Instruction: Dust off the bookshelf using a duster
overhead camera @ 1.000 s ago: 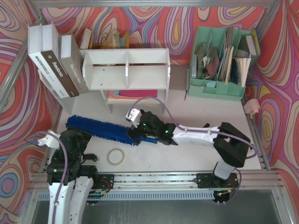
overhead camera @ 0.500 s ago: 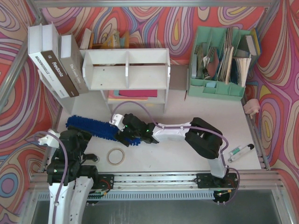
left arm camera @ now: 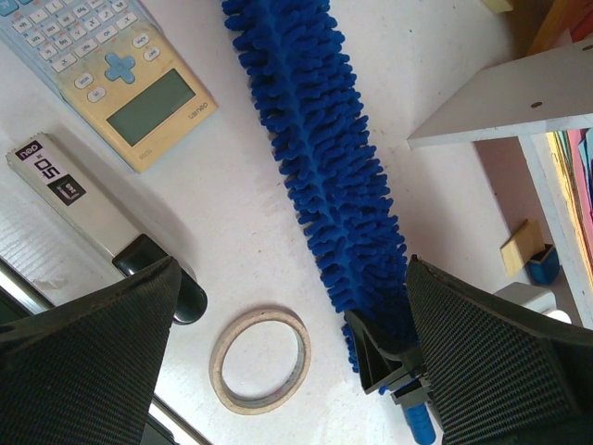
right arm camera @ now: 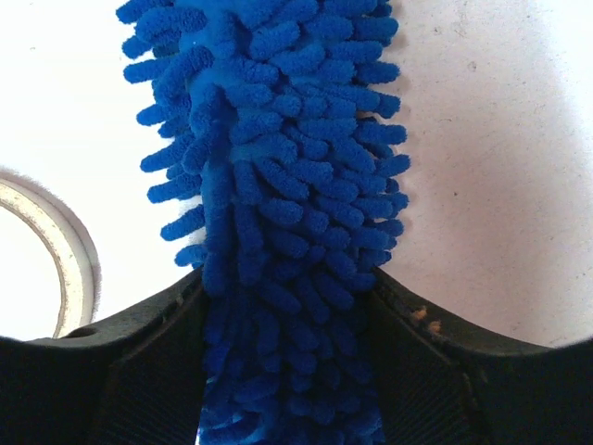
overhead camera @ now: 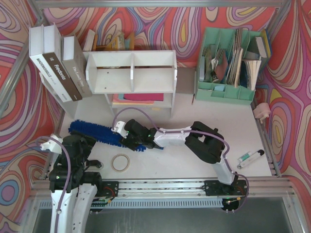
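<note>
The blue fluffy duster [overhead camera: 95, 132] lies on the white table in front of the white bookshelf [overhead camera: 131, 73], angled from far left to near right. My right gripper [overhead camera: 132, 141] reaches in from the right, low over the handle end of the brush. In the right wrist view its black fingers [right arm camera: 139, 371] press into the shaggy bristles [right arm camera: 278, 167] from both sides. My left gripper [left arm camera: 292, 315] hangs wide open at the near left, to the left of the tape roll, touching nothing. The left wrist view shows the duster [left arm camera: 324, 158] and a bookshelf corner [left arm camera: 500, 102].
A tape roll [overhead camera: 120, 162] lies near the front edge beside the duster's handle. A calculator [left arm camera: 120, 74] and a long white box [left arm camera: 74, 199] lie at the left. Books [overhead camera: 53, 63] lean left of the shelf. A mint-green organizer [overhead camera: 231, 63] stands back right; a marker [overhead camera: 250, 158] lies front right.
My right arm has slid left along the duster, and its jaws have closed in on the bristles. The left arm has not moved.
</note>
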Available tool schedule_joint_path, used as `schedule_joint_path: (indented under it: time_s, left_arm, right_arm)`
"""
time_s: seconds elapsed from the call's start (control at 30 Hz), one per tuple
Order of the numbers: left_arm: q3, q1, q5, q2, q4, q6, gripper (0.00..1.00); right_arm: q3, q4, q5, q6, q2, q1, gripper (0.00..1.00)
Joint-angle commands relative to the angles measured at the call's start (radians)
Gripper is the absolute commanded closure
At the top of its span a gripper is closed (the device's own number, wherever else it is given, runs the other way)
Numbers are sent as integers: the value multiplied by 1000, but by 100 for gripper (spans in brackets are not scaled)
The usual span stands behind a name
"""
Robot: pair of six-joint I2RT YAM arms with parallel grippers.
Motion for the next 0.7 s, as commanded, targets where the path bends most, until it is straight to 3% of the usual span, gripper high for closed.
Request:
schedule_joint_path:
  time_s: [0.0,0.27,0.67]
  left_arm:
    - [-21,6,4,-10,13,17,2]
    - [-17,6,-7,-7,3,8,2]
    - [-3,6,-32,34,-27,-64,2]
  right_arm:
    - [22,-36,-3,-26,22,4,47]
    - [-30,18,34,-64,-32,22,67]
    - [-133,81,89,-82,-185,55,84]
